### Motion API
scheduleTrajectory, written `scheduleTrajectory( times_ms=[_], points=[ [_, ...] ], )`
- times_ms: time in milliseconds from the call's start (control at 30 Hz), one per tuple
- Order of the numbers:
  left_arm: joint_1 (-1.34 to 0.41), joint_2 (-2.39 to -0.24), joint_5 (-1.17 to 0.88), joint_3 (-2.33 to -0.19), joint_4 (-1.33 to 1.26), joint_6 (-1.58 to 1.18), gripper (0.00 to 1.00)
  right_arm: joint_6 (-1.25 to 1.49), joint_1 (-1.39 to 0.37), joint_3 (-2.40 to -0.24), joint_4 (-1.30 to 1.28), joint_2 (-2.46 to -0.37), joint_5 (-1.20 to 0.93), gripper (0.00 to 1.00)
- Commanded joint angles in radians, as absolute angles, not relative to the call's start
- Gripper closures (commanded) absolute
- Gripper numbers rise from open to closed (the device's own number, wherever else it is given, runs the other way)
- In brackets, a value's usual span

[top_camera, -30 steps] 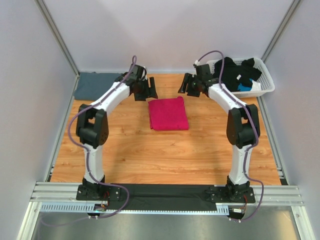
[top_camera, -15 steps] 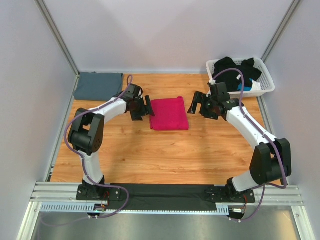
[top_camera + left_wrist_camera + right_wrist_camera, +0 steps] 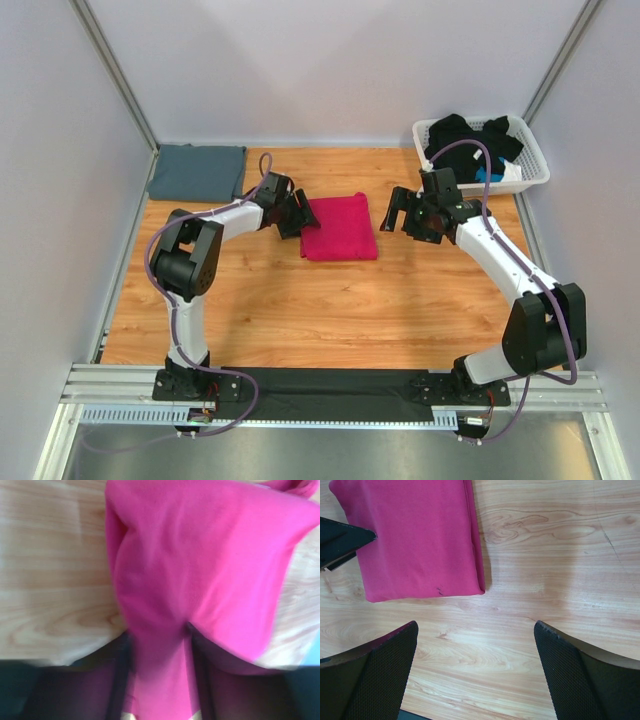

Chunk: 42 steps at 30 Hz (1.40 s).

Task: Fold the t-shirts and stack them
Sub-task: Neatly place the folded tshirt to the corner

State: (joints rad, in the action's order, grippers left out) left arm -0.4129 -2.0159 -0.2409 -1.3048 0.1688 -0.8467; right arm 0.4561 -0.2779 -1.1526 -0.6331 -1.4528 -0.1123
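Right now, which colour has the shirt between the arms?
The shirt is plain magenta-pink; right wrist view.

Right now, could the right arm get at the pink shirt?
Probably yes: its open jaws hang just right of the pink shirt, only bare table between; the left arm's jaws are at its opposite edge.

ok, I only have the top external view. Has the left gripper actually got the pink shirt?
Observer: In the left wrist view the pink t-shirt runs between the fingers of the left gripper. It's too blurred to tell if it's clamped.
Operator: Right gripper holding anything?
Observer: No. The right wrist view shows the right gripper wide open over bare table, with the shirt ahead of its fingers, not between them.
Operator: Fold tidy?
Observer: Same view: the layers lie flush along the edge nearest that gripper.
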Motion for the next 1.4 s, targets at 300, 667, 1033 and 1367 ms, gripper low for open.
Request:
scheduleTrajectory(
  times_ms=[300, 667, 1033, 1367],
  points=[
    [-0.423, -2.1, -0.167, -1.428, 0.236, -0.773, 1.0, 0.474, -0.273, -1.143, -0.683, -1.398, -0.045, 0.0],
    [-0.333, -2.137, -0.023, -1.802, 0.534, -0.364, 1.0, 0.494, -0.264, -1.161, -0.684, -1.41, -0.003, 0.0],
    [-0.183, -2.238, 0.084, -2.109, 0.647, -0.077, 1.0, 0.482, -0.222, -1.184, -0.592, -1.535, -0.029, 0.0],
    [-0.08, -2.246, 0.031, -2.17, 0.64, 0.06, 1.0, 0.48, -0.172, -1.227, -0.592, -1.643, -0.052, 0.0]
  ],
)
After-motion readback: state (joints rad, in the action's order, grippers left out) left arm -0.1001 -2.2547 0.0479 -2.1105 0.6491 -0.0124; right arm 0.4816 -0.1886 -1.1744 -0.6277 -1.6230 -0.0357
